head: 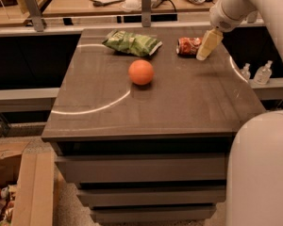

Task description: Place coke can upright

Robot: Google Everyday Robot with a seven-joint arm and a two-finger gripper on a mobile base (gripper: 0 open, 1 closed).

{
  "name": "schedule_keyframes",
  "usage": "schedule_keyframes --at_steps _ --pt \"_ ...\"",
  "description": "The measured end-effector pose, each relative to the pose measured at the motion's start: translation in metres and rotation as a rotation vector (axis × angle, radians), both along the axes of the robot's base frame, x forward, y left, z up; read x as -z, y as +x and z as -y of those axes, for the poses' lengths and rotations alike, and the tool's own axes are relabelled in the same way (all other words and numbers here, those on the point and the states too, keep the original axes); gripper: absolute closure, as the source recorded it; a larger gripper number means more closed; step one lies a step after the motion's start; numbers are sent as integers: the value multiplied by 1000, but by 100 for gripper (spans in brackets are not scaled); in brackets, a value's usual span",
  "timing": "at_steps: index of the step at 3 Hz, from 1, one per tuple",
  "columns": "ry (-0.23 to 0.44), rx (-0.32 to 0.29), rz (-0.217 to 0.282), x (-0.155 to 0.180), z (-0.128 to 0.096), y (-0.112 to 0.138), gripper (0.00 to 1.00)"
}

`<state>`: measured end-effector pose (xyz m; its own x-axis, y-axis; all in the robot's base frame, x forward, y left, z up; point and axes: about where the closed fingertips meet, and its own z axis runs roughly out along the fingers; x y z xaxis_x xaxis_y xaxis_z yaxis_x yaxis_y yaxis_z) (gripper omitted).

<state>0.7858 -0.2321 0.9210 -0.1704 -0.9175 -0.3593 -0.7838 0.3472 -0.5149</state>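
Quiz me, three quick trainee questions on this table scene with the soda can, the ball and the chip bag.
1. True or false: the small red aluminium coke can stands upright on the brown table.
2. Which lies nearest the table's front edge? A: round orange ball. B: crinkled green chip bag. C: the can.
3. Short answer: which object is the cream gripper right beside?

Key: 1 false, it lies on its side; 2 A; 3 the coke can.
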Motion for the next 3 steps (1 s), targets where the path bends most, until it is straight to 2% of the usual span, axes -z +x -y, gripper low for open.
schedule_keyframes --at_steps 1,2,3 --pt "1 8 -9 17 -2 15 0" --pt "-19 -12 -34 33 -10 27 0" --pt "-37 -55 -84 51 -19 32 0"
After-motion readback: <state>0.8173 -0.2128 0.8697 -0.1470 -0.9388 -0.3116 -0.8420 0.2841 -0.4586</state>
